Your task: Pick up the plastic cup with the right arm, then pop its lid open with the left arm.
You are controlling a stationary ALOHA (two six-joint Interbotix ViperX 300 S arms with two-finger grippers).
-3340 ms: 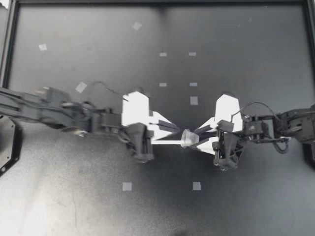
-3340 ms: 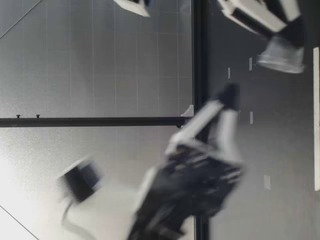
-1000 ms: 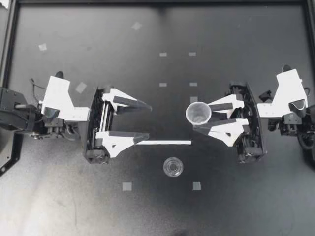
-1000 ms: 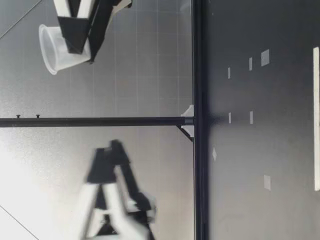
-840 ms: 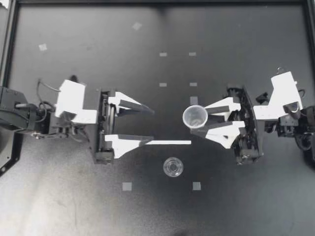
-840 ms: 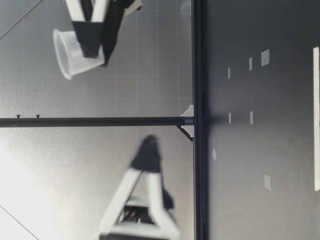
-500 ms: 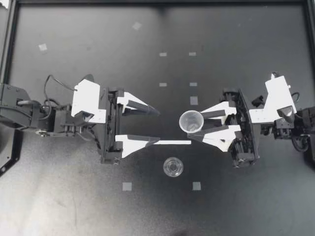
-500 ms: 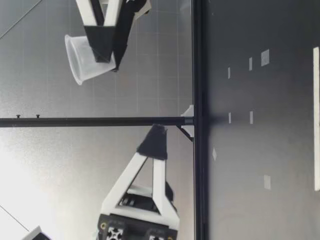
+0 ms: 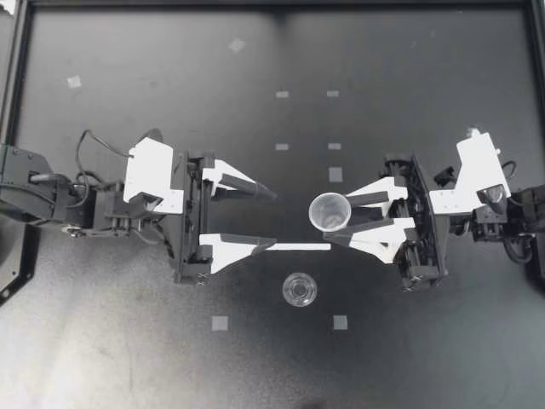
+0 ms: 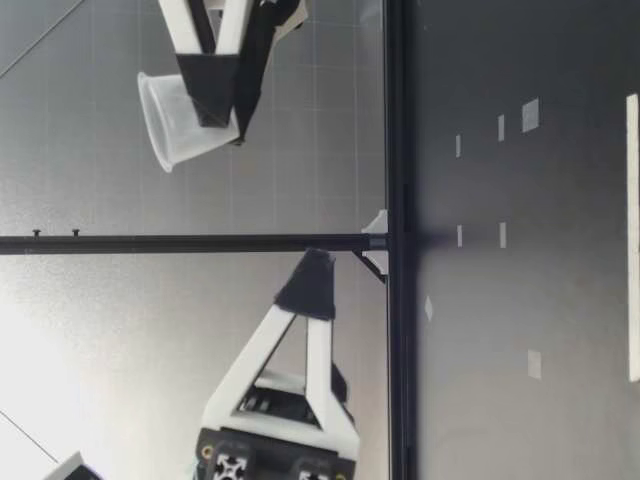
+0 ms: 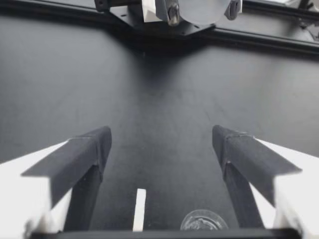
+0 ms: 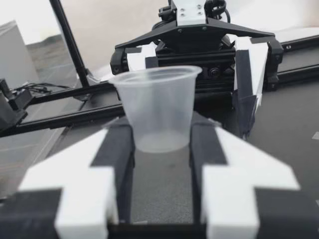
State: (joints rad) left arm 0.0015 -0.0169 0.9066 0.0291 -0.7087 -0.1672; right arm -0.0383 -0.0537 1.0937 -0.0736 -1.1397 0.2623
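Note:
My left gripper [image 9: 272,219] hovers wide open left of centre, with nothing between its fingers. My right gripper [image 9: 341,218] faces it, shut on a clear plastic cup [image 9: 329,210]. In the low view that cup [image 10: 185,120] is held high over the table, mouth up and slightly tilted, with my left gripper [image 10: 310,285] lower beside it. The right wrist view has the cup [image 12: 157,107] pinched at its base, and my left gripper [image 12: 199,45] stands open ahead. A second clear cup [image 9: 299,290] stands on the table and shows under my left gripper [image 11: 162,144] as a round rim [image 11: 203,220].
A white strip [image 9: 298,247] lies flat on the black table between the grippers, and it also shows in the left wrist view [image 11: 139,209]. Small pale tape squares [image 9: 220,323] dot the surface. A black frame rail [image 9: 17,77] borders the table.
My left gripper has swung in toward the middle and come lower, staying open. My right gripper with the cup has drifted slightly toward it and down. Little has moved in the last half second.

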